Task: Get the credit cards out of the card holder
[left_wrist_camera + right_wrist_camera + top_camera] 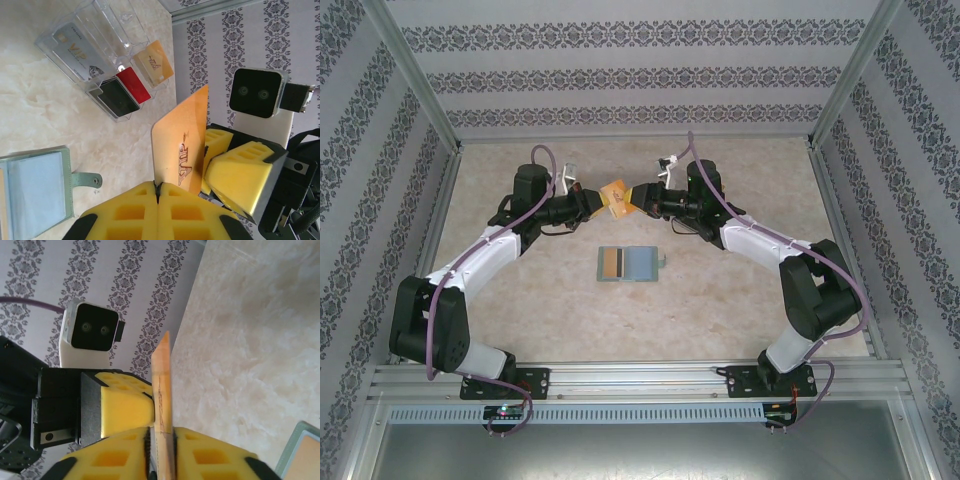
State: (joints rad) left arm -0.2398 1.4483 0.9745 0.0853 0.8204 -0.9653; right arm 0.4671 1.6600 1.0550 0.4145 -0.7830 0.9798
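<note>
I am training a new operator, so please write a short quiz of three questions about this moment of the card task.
1. True or false: the card holder lies closed on the table.
2. Which grippers pinch the orange VIP card? A) the left alone B) the right alone C) both
3. Fill in: the red card lies in the clear plastic ____.

Key:
1. False: the card holder lies open.
2. A: the left gripper alone holds it above the table.
3. tray
</note>
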